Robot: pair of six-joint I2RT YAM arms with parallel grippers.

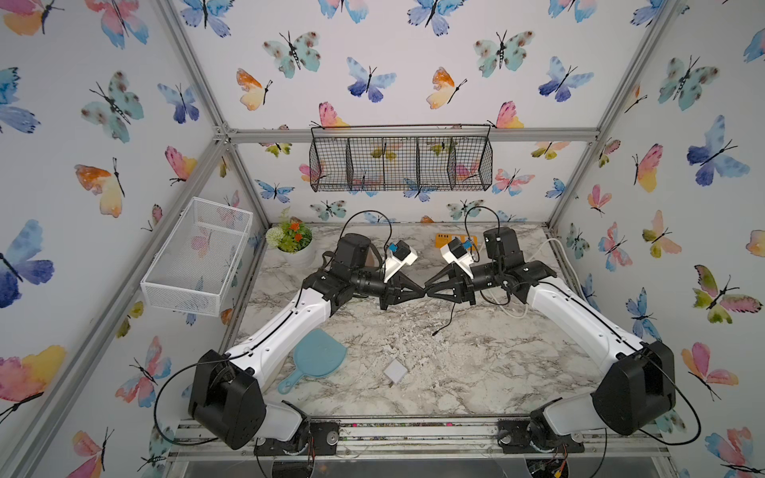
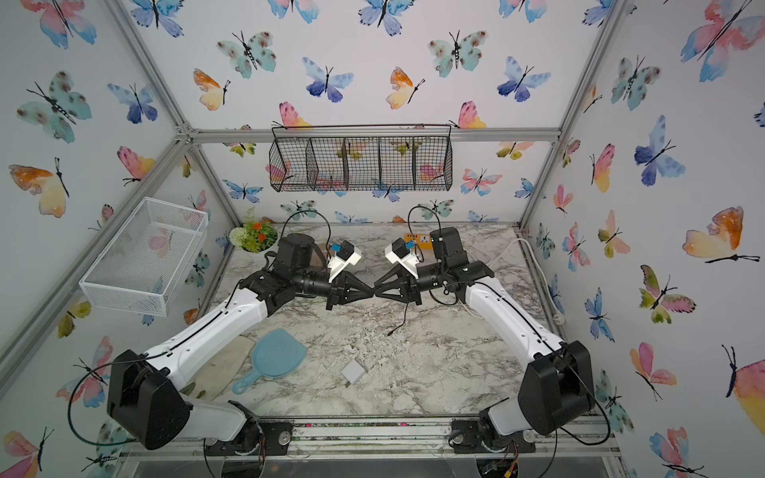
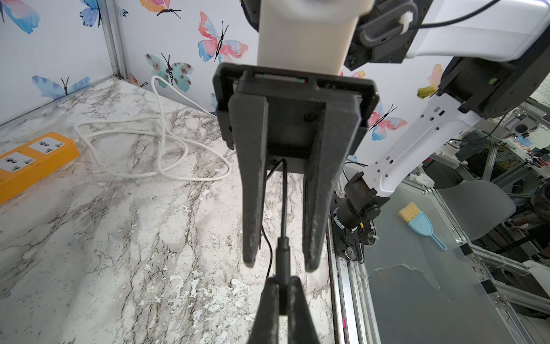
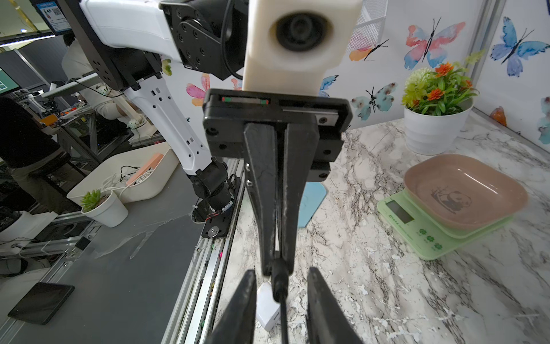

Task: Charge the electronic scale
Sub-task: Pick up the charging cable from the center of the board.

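My left gripper (image 4: 278, 263) clamps the cable plug (image 3: 282, 253) above the middle of the bench (image 1: 476, 372); my right gripper (image 3: 281, 264) straddles it, jaws apart. The scale (image 4: 416, 226) stands near the far-left corner, beside the plant (image 4: 436, 119).

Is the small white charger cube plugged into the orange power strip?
No, the white charger cube lies loose on the marble tabletop, well apart from the orange power strip at the back.

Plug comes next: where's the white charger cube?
In both top views the charger cube lies front-centre on the table, right of the blue paddle.
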